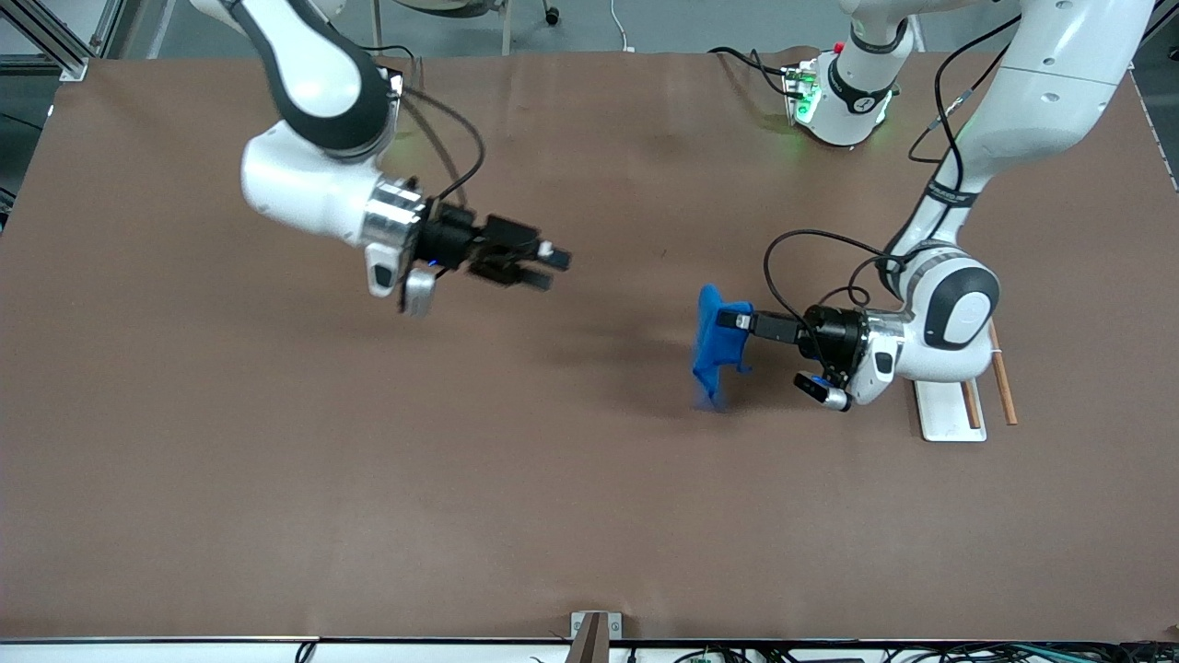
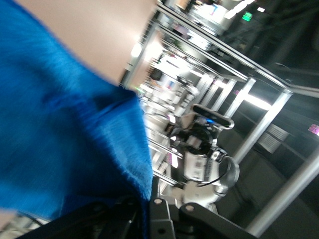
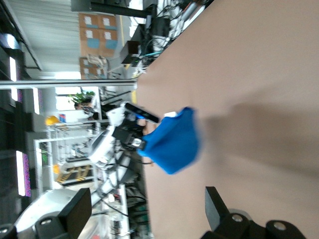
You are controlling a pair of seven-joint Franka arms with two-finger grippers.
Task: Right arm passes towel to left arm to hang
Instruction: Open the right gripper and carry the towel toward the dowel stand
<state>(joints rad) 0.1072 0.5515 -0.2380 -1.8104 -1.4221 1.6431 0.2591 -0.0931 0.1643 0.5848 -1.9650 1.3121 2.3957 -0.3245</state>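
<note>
Front view: towel (image 1: 717,343) hangs lengthwise down.

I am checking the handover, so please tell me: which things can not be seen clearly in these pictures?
- Towel's full shape: left wrist view, cut by the picture's edges and blurred.
- Wooden rack: front view, partly covered by the left arm.
- Right gripper: front view, blurred.

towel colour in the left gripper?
Bright blue, plain with no pattern. The towel hangs from the left gripper; the front view shows it best.
</note>
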